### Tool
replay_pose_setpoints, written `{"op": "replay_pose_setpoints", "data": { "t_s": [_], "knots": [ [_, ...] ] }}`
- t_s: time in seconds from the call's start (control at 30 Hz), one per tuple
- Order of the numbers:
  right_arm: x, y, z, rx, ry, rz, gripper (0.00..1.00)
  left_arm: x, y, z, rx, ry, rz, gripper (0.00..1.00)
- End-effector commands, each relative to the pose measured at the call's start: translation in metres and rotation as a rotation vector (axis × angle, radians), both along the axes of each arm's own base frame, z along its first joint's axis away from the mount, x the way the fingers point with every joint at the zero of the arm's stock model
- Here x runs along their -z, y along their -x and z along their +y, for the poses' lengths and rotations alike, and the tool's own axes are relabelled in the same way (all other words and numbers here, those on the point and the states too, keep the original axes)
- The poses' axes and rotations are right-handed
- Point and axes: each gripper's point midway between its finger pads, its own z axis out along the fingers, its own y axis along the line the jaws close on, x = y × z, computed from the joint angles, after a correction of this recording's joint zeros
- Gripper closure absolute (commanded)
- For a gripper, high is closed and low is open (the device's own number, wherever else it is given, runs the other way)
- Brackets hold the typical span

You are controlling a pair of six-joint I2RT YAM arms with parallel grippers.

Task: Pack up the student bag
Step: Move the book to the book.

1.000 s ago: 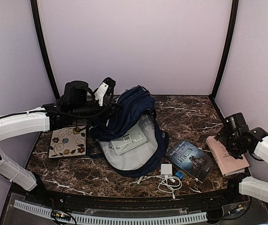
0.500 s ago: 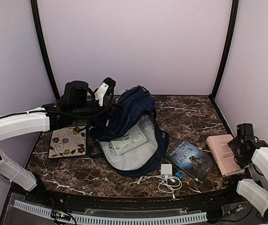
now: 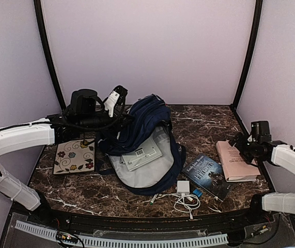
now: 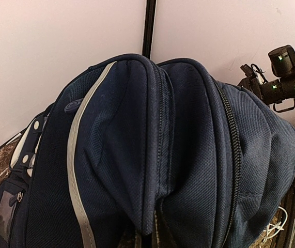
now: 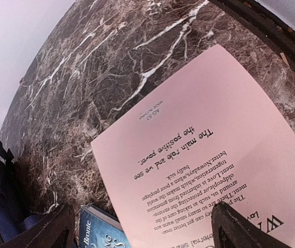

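Tabletop, dark veined marble; at centre, student bag, large navy blue fabric backpack with white stripe trim, unzipped, top clamped in closed left gripper. Pink rectangular paperback book; right gripper wide apart over it.

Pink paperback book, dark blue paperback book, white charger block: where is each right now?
Pink paperback book [image 3: 234, 166]: top external view, middle of its cover.
Dark blue paperback book [image 3: 209, 175]: top external view, centre of its cover.
White charger block [image 3: 183, 186]: top external view, its top face.
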Motion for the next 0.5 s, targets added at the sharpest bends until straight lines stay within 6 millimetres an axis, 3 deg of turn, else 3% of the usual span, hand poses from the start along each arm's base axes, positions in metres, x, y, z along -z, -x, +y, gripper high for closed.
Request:
{"op": "replay_pose_setpoints", "data": {
  "t_s": [0.0, 0.1, 0.27, 0.47],
  "knots": [
    [-0.023, 0.010, -0.002, -0.024, 0.051, 0.024, 0.07, -0.082, -0.001, 0.002, 0.002, 0.147, -0.199, 1.00],
    [-0.030, 0.036, -0.025, 0.113, 0.096, 0.061, 0.03, -0.082, 0.000, 0.002, 0.005, 0.148, -0.200, 1.00],
    [-0.034, 0.083, -0.044, 0.284, 0.081, 0.069, 0.01, -0.080, -0.001, 0.000, 0.009, 0.149, -0.191, 1.00],
    [-0.008, 0.115, -0.028, 0.363, -0.108, 0.158, 0.01, -0.079, 0.000, -0.001, 0.014, 0.151, -0.185, 1.00]
  ]
}}
